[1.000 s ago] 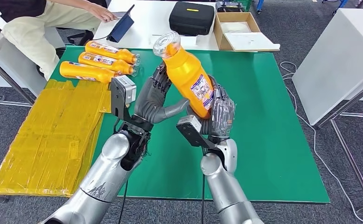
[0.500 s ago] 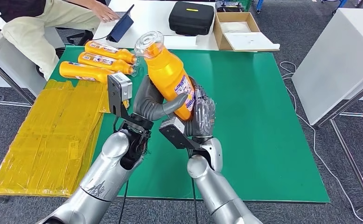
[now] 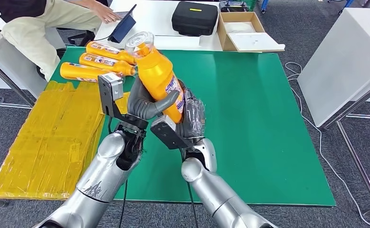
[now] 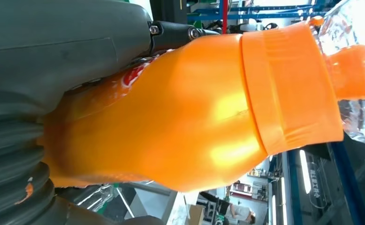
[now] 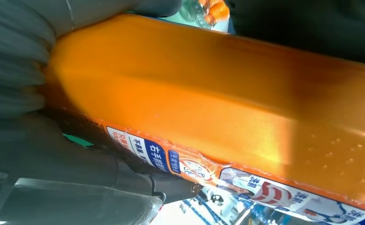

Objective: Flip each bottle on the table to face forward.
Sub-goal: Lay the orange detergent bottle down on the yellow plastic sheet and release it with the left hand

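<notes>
An orange bottle (image 3: 158, 76) with a clear cap is held tilted above the green table (image 3: 268, 118), cap pointing away and to the left. My left hand (image 3: 144, 100) is open around its middle, the thumb wrapped across the front. My right hand (image 3: 192, 116) holds its lower end from the right. The left wrist view shows the orange bottle (image 4: 185, 112) close up against the grey thumb (image 4: 54, 56). In the right wrist view the bottle's label (image 5: 246, 180) faces the camera. Three more orange bottles (image 3: 108, 61) lie side by side at the table's back left.
A yellow sheet (image 3: 45, 137) hangs off the table's left side. A person (image 3: 40, 23) sits at the back left by a tablet (image 3: 123, 26). Behind the table stand a black case (image 3: 195, 18) and a cardboard box (image 3: 242, 31). A white table (image 3: 345, 57) stands to the right.
My right hand has carried the bottle leftward, toward the three lying bottles. The left thumb now lies across the bottle's front.
</notes>
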Motion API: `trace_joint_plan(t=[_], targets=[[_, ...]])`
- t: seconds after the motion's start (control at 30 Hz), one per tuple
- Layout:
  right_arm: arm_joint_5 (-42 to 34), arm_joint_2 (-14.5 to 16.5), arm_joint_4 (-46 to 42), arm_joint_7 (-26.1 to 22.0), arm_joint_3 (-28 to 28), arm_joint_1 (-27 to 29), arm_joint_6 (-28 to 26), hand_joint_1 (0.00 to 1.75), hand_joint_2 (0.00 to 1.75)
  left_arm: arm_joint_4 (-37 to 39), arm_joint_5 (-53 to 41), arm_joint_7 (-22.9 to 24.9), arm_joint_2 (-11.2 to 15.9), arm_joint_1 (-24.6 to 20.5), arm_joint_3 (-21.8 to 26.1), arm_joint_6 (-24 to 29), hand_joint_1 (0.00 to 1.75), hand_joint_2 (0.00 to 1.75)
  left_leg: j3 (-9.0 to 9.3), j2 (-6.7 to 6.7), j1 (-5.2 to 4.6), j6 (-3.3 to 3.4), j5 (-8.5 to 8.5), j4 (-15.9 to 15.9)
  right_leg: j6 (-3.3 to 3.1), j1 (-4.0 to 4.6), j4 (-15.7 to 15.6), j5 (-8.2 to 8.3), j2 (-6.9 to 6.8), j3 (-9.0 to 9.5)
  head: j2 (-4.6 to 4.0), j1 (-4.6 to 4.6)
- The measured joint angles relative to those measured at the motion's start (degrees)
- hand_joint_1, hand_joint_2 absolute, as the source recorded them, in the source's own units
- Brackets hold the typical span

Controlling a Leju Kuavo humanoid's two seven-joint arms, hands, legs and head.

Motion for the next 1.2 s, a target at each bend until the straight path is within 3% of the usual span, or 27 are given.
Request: trace_joint_plan(t=[0.4, 0.63, 0.77, 0.93, 1.2], targets=[[-0.2, -0.28, 1.48, 0.22, 2.83, -1.07, 0.48, 1.75, 1.75, 0.09, 0.05, 0.01, 0.72, 0.03, 0.83, 0.0, 0.0, 1.75, -0.02, 0.02, -0.01, -0.01, -0.01, 0.0, 0.0, -0.01, -0.01, 0.0, 0.02, -0.03, 0.0, 0.0], [0.48, -0.35, 2.85, 4.6, 6.39, -2.3, 3.77, 1.75, 1.75, 0.56, 0.18, -0.1, 1.18, 0.13, 1.41, -0.05, 0.0, 1.75, -0.02, 0.07, 0.0, -0.01, -0.01, 0.0, 0.0, 0.0, 0.0, 0.0, 0.03, -0.05, 0.0, 0.01], [1.68, -0.44, 3.59, 7.62, 8.94, -3.28, 4.73, 1.75, 1.75, 0.56, 0.34, -0.31, 1.83, 0.37, 1.86, -0.02, 1.75, 1.75, -0.02, 0.07, 0.01, -0.01, -0.01, 0.0, 0.0, 0.0, 0.0, 0.0, 0.04, -0.07, 0.0, -0.01], [1.88, -0.64, 4.52, 8.79, 11.47, -3.36, 4.65, 1.75, 1.75, 0.5, -0.02, -2.33, 2.26, 2.54, 2.5, 0.96, 1.75, 1.75, -0.02, 0.08, 0.01, -0.04, -0.03, 0.0, -0.01, 0.0, 0.0, -0.01, 0.05, -0.06, 0.0, 0.0], [0.76, -0.83, 7.12, 6.32, 12.8, -3.07, 4.34, 1.75, 1.75, 0.51, -0.1, -4.38, 2.62, 5.01, 2.95, 1.44, 1.75, 1.75, -0.07, 0.07, 0.01, -0.04, -0.04, 0.0, -0.01, -0.01, -0.01, -0.01, 0.05, -0.12, 0.0, 0.0]])
